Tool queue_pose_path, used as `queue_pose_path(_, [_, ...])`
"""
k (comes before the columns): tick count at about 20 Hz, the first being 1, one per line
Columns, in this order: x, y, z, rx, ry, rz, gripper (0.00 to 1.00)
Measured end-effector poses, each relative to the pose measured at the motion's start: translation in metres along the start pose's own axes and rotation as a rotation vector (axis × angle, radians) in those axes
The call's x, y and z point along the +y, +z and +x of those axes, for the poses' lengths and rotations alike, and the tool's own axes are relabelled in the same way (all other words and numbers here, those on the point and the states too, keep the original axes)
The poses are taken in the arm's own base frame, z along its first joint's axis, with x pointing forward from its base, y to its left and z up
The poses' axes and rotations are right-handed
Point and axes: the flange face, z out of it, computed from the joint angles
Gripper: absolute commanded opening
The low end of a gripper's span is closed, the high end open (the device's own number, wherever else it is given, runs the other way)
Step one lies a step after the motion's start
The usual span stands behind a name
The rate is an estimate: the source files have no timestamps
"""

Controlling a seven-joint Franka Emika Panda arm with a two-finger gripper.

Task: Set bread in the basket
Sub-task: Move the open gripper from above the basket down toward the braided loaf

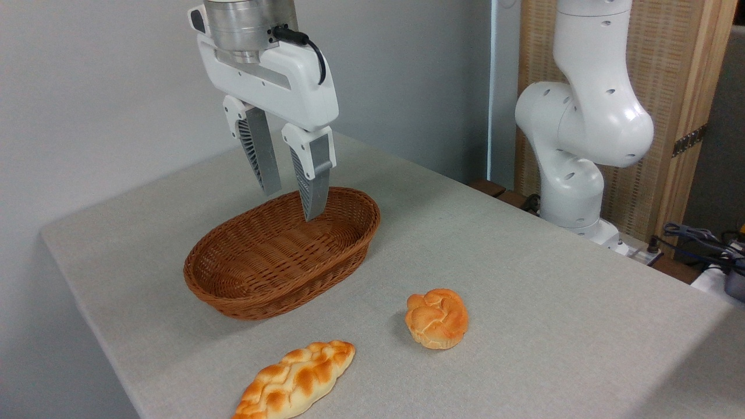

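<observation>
The bread (295,381), a long braided golden-orange loaf, lies on the table near the front edge, its lower end cut off by the frame. The oval reddish-brown wicker basket (244,294) stands behind it and holds nothing. My gripper (291,203) hangs high over the table at the basket's near side, fingers pointing down and open with nothing between them. It is well apart from the bread.
A small round knotted bun (437,318) sits on the table to the right of the loaf. The robot arm's white base (573,174) stands past the table's right back edge, with cables (698,238) beside it. A grey wall runs behind.
</observation>
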Motion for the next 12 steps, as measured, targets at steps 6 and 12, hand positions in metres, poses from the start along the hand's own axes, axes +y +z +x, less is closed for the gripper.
queue_pose_path(6, [-0.0075, 0.0044, 0.0002, 0.0, -0.008, 0.013, 1.0])
queue_pose_path(12, [-0.009, 0.0062, 0.0006, -0.001, -0.01, 0.013, 1.0])
